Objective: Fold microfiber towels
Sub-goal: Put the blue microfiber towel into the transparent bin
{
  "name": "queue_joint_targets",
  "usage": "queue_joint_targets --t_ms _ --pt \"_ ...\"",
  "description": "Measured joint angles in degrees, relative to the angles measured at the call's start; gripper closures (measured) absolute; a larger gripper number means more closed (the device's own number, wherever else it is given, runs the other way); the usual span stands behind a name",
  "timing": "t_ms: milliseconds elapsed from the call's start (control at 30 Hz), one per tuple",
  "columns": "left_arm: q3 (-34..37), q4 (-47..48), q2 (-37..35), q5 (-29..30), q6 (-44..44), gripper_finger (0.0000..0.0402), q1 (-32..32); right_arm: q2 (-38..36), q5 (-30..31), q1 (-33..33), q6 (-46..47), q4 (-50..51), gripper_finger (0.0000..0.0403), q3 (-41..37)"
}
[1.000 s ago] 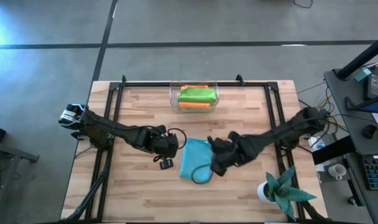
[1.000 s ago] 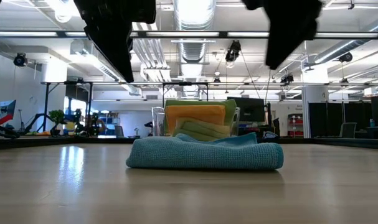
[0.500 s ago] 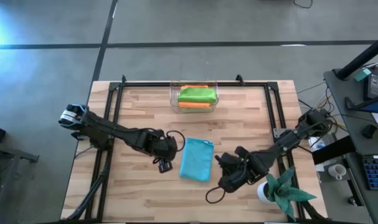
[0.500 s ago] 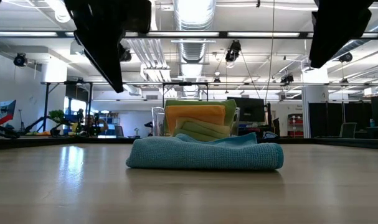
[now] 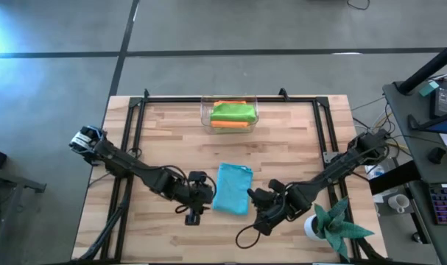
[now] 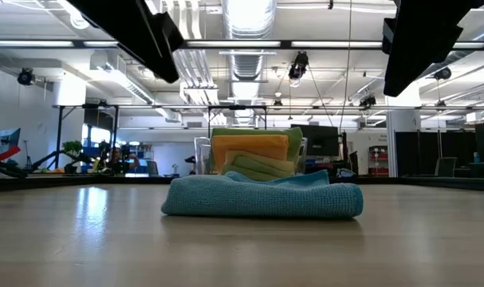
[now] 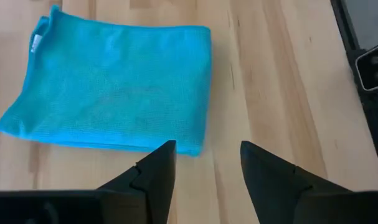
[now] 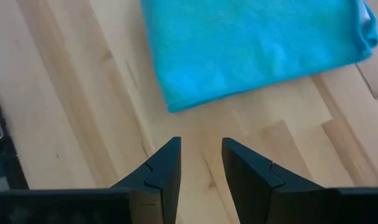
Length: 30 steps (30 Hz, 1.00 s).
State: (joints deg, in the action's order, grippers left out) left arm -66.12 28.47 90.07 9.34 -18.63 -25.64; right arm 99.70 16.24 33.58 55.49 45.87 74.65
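Observation:
A light blue towel (image 5: 233, 188) lies folded flat on the wooden table, near its middle; it also shows in the low view (image 6: 261, 198). My left gripper (image 5: 203, 196) is open and empty just left of the towel's near end; in its wrist view (image 7: 206, 152) the towel (image 7: 114, 87) lies ahead of the fingers. My right gripper (image 5: 257, 199) is open and empty just right of the towel's near end; in its wrist view (image 8: 201, 146) the towel's corner (image 8: 173, 102) lies just ahead. Folded green and orange towels lie stacked in a clear container (image 5: 229, 114) at the far edge.
A teal spiky plant in a white pot (image 5: 332, 225) stands at the near right corner, close to my right arm. A black frame (image 5: 135, 118) runs along the table's left, far and right sides. Bare wood lies between the blue towel and the container.
My right gripper has drawn off the blue towel's right side toward the near right corner, then come back a little toward the towel's near end. My left gripper has gone toward the near edge along the towel's left side. The towel lies still and folded.

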Motion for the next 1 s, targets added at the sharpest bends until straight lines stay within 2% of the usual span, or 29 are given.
queue_joint_targets --t_ms 167,400,500,867,1000 --pt "-0.1 -1.5 4.3 -0.1 1.1 0.0237 -0.4 1.0 0.3 0.0 -7.0 -3.4 0.0289 0.0" --pt "-0.3 -7.7 10.9 0.1 5.6 0.0237 -0.6 4.3 1.9 0.0 -23.6 -9.1 0.0289 0.0" --pt "-0.7 -9.0 13.6 0.2 6.7 0.0237 -0.6 6.2 1.9 0.0 -27.6 -12.2 0.0289 0.0" --pt "-1.3 -9.1 19.2 1.6 7.1 0.0237 -0.6 8.6 1.8 -0.2 -28.6 -15.0 0.0289 0.1" --pt "-1.2 -9.4 20.2 1.9 7.0 0.0237 -0.6 8.6 1.8 -0.8 -23.5 -15.1 0.0289 0.1"
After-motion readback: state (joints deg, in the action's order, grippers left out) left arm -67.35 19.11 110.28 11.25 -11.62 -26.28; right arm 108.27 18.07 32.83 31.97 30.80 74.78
